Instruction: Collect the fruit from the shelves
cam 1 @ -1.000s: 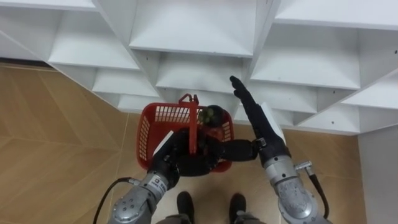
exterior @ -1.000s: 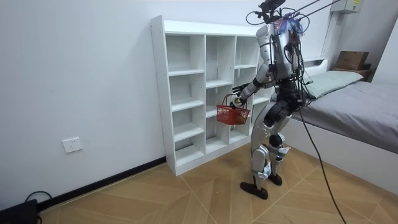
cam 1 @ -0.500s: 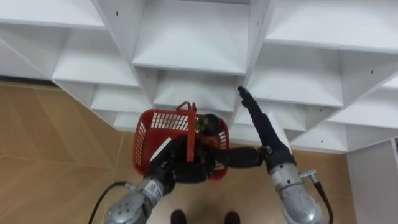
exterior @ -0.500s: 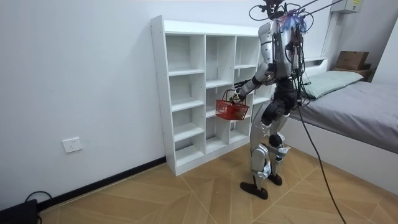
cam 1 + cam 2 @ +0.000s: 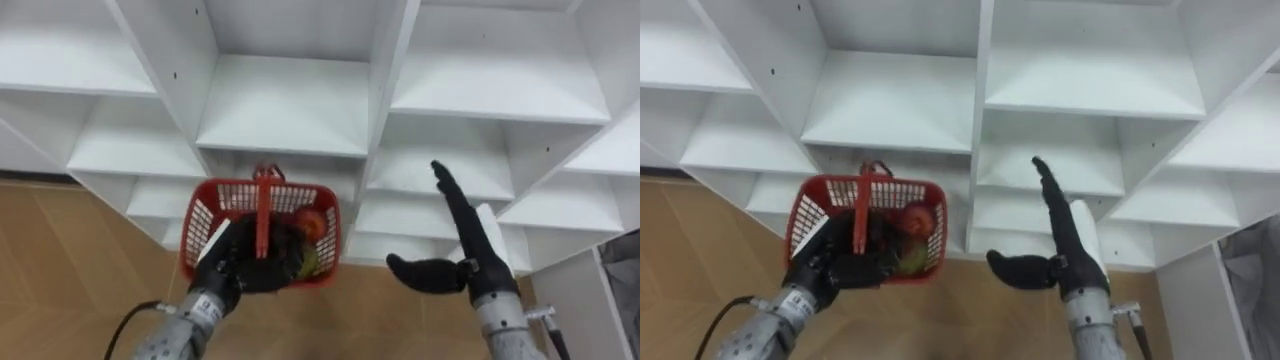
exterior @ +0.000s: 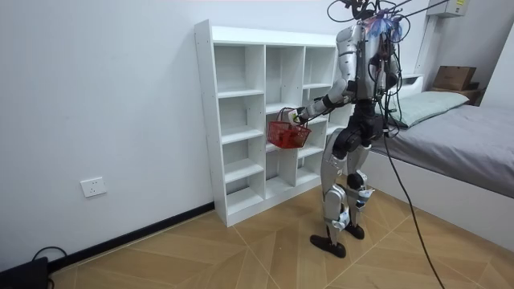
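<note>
The robot stands close before the white smooth-panelled closet point(image 5: 285, 100) of open box compartments, its left robot hand point(image 5: 243, 268) curled tight round the thin arched handle point(image 5: 262, 197) of a red plastic lattice basket point(image 5: 203, 215). Inside lie the fruits: a round red fruit point(image 5: 312, 224) by the right wall and a greenish fruit point(image 5: 306, 262) just beside it. The right robot hand point(image 5: 468, 252) hangs apart from the basket – fingers straight, thumb spread, holding nothing.
</note>
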You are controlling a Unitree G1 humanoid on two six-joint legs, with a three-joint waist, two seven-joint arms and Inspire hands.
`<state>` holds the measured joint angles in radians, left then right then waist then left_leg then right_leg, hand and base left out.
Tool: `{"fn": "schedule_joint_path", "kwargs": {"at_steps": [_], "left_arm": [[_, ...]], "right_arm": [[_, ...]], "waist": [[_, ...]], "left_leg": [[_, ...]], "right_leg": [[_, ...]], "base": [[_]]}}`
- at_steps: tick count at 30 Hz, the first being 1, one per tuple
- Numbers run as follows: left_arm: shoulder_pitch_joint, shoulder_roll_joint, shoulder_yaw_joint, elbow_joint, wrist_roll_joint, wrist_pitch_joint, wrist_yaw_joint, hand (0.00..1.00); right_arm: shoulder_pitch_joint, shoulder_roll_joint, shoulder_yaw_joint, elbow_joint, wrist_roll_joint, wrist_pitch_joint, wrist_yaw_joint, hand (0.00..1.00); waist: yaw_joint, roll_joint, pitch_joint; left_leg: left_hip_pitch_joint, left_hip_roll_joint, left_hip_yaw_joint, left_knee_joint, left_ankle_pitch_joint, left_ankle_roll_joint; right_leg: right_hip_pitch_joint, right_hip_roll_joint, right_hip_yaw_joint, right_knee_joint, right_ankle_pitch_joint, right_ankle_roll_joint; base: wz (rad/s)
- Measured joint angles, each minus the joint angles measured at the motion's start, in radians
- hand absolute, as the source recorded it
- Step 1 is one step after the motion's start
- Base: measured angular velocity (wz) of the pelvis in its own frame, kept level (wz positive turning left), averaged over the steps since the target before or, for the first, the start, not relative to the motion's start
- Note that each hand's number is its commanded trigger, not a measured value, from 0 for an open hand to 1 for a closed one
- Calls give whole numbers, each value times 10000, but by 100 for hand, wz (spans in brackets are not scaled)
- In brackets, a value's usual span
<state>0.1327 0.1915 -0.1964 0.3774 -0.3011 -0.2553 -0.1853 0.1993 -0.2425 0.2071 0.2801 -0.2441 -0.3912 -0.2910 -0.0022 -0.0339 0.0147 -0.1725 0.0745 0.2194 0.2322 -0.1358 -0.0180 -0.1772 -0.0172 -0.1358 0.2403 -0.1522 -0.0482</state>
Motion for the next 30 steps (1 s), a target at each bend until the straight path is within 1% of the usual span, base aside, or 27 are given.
{"fn": "schedule_joint_path", "kwargs": {"at_steps": [2,4,5,6,7,10,13,14,17,22,24,26,28,30], "left_arm": [[159,3,121,0,-1,-60,98,100],[358,5,240,1,-4,-61,224,100],[496,6,322,1,-6,-61,275,100],[603,22,384,21,-10,-74,313,100],[627,42,381,71,-9,-85,344,100],[957,69,449,154,19,-85,485,100],[1139,68,551,490,17,-86,533,100],[1160,70,596,795,14,-85,578,100],[1188,73,720,1149,-6,-84,736,100],[1228,83,768,1312,-6,-87,877,100],[1230,150,770,1358,-7,-87,906,100],[1230,185,771,1377,-9,-87,932,100],[1229,191,772,1402,-9,-87,944,100],[1206,191,800,1654,-5,-170,966,100]], "right_arm": [[155,0,-54,-142,-288,-27,-160,0],[374,1,-54,-152,-471,-29,-200,0],[564,4,-51,-162,-495,-29,-209,0],[696,4,-48,-163,-498,-29,-233,0],[741,4,-49,-161,-484,-27,-238,0],[900,8,-109,-160,-499,-27,-221,0],[1018,40,-423,-44,-491,-6,-157,0],[1036,47,-503,28,-481,3,-159,0],[1146,63,-651,69,-478,5,-169,0],[1231,66,-718,356,-485,5,-128,0],[1355,66,-718,357,-484,4,-129,0],[1368,66,-719,356,-485,4,-132,0],[1369,66,-721,356,-458,4,-134,0],[1320,67,-730,458,-268,3,-134,0]], "waist": [[-31,-18,-14],[-33,-45,-49],[-25,-51,-113],[-18,-62,-135],[-7,-62,-135],[55,-36,-154],[45,14,-114],[50,47,-89],[34,70,-79],[29,6,-85],[36,-73,-60],[36,-99,-51],[34,-104,-50],[71,-89,-55]], "left_leg": [[266,-10,2,-124,-9,-20],[571,-16,1,-230,-30,-53],[733,-20,2,-293,-48,-77],[851,-21,2,-307,-64,-92],[917,-24,5,-337,-69,-94],[1195,-39,18,-464,-72,-101],[1525,-55,21,-512,-89,-123],[1677,-69,48,-544,-97,-130],[1792,-92,-13,-634,-108,-132],[1878,-117,-29,-647,-109,-133],[1948,-123,-28,-644,-110,-134],[1979,-127,-28,-644,-113,-137],[1998,-138,-29,-646,-115,-136],[2013,-141,-25,-663,-117,-132]], "right_leg": [[218,23,40,-78,-5,9],[551,42,50,-233,-4,22],[683,49,37,-322,-9,31],[828,54,38,-374,-4,39],[920,55,43,-376,-6,40],[1103,56,61,-366,-11,44],[1412,54,82,-372,-62,59],[1518,41,77,-377,-123,70],[1570,37,76,-336,-196,77],[1698,26,70,-359,-205,87],[1834,21,45,-370,-203,89],[1851,17,46,-386,-206,92],[1851,6,41,-388,-215,104],[1865,4,30,-463,-214,108]], "base": [[0],[0],[0],[0],[-4],[-7],[0],[3],[2],[0],[0],[0],[0],[0]]}}
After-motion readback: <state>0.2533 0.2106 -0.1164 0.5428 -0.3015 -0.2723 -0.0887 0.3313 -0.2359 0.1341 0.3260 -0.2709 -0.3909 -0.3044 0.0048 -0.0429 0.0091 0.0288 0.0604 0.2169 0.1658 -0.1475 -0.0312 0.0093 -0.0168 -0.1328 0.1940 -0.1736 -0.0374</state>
